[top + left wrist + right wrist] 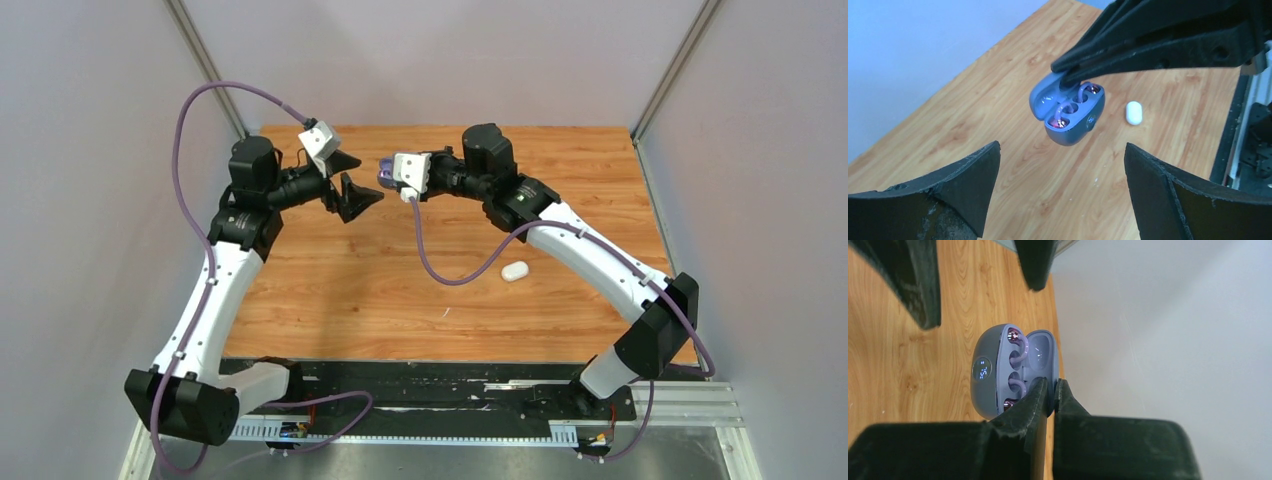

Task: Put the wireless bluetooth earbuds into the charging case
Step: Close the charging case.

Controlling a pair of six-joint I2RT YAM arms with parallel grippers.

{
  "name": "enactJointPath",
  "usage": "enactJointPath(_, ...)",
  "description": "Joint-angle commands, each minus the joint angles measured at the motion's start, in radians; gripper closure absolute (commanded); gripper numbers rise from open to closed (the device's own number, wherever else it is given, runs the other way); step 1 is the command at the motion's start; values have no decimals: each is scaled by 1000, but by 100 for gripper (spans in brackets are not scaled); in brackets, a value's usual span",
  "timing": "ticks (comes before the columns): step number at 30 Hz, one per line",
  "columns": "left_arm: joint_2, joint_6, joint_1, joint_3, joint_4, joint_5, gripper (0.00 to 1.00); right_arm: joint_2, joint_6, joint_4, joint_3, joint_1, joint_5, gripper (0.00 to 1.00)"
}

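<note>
Purple case (1075,127) open, aloft over tabletop (350,290); right end effector (1050,386) clenched on its lid. Two purple earbuds (1062,119) seated in its wells. Left end effector (1062,147) released, spread wide, near case. White case (1134,112) lies on tabletop.

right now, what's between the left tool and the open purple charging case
Nothing: the stretch is bare. The top view shows only open air between the open left tool and the purple charging case held up by the right tool; the left wrist view agrees.
</note>
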Motion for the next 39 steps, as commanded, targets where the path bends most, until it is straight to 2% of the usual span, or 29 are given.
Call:
enactJointPath(1,18,-168,2,-44,210,80,4,1,100,15,73,-6,-13,100)
enactJointPath(6,52,-291,2,-63,339,153,12,-6,118,16,75,-4,-22,100)
enactJointPath(10,90,-389,2,-73,430,218,25,-4,131,18,79,-5,-29,100)
enactJointPath(13,113,-434,2,-72,456,248,27,-1,147,23,88,-4,-25,100)
enactJointPath(15,122,-441,2,-75,462,252,26,0,154,29,93,-5,-22,100)
enactJointPath(18,122,-440,2,-78,449,215,15,-3,151,34,91,-5,-20,100)
enactJointPath(21,111,-430,9,-46,427,238,12,-10,126,33,76,-5,-11,100)
enactJointPath(23,101,-389,20,-7,371,292,11,-17,123,35,68,-5,-5,100)
enactJointPath(24,87,-359,23,9,274,304,10,-23,126,35,68,-6,-6,100)
enactJointPath(26,73,-221,31,34,142,313,9,-32,132,41,69,-5,-22,100)
enactJointPath(28,70,-216,35,15,129,343,8,-41,144,60,63,-6,-37,100)
enactJointPath(29,76,-239,36,-10,150,355,9,-49,147,72,55,-5,-47,100)
enactJointPath(32,101,-434,36,-67,398,402,12,-85,124,118,-4,-5,-119,100)
enactJointPath(34,124,-488,36,-85,487,396,13,-118,109,179,-63,-4,-148,100)
enactJointPath(39,138,-489,35,-79,522,377,13,-140,110,211,-95,-3,-157,100)
